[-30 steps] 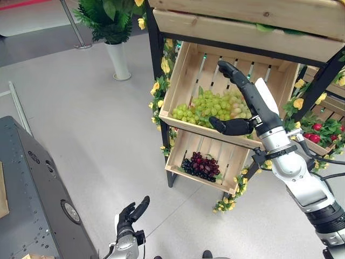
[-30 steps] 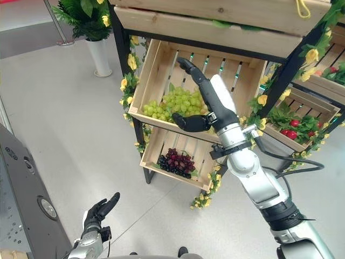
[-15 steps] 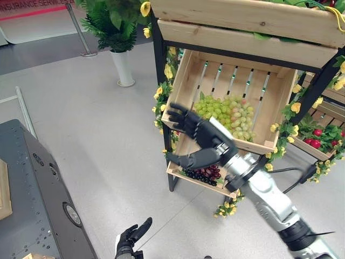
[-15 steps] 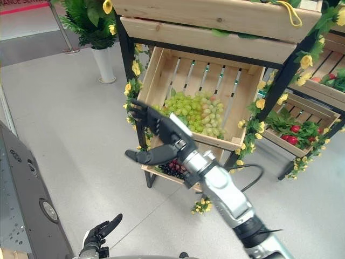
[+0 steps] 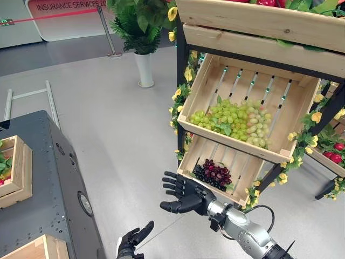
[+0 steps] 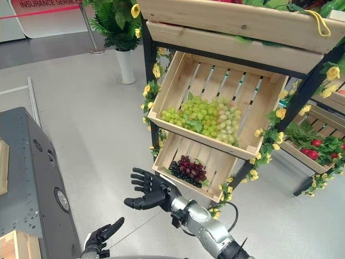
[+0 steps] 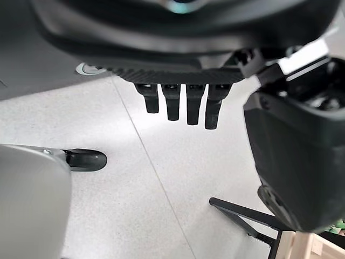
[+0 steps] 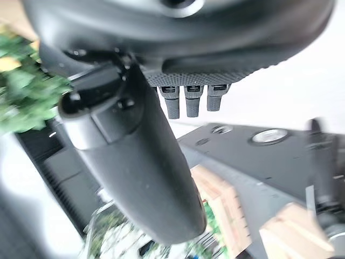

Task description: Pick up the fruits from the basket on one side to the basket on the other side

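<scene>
Green grapes (image 5: 232,118) lie in the tilted upper wooden crate (image 5: 200,81) of the stand. Dark purple grapes (image 5: 212,174) lie in the lower crate (image 5: 237,162). My right hand (image 5: 180,195) hangs low in front of the lower crate, open with fingers spread and nothing in it. Its fingers (image 8: 186,102) are straight in the right wrist view. My left hand (image 5: 132,240) is open at the bottom edge, over the floor, with straight fingers (image 7: 180,105). A wooden basket (image 5: 16,181) with green leaves inside sits on the grey table (image 5: 59,205) at the left.
A second wooden box (image 5: 38,251) stands at the table's near corner. A potted plant in a white vase (image 5: 144,67) and a barrier post (image 5: 108,32) stand behind. A crate with red fruits (image 5: 331,154) is at the far right. Yellow flowers trim the stand.
My right hand has come away from the green grapes, swinging down and left to a spot before the lower crate, still empty. The camera has turned left, bringing the table's basket into view.
</scene>
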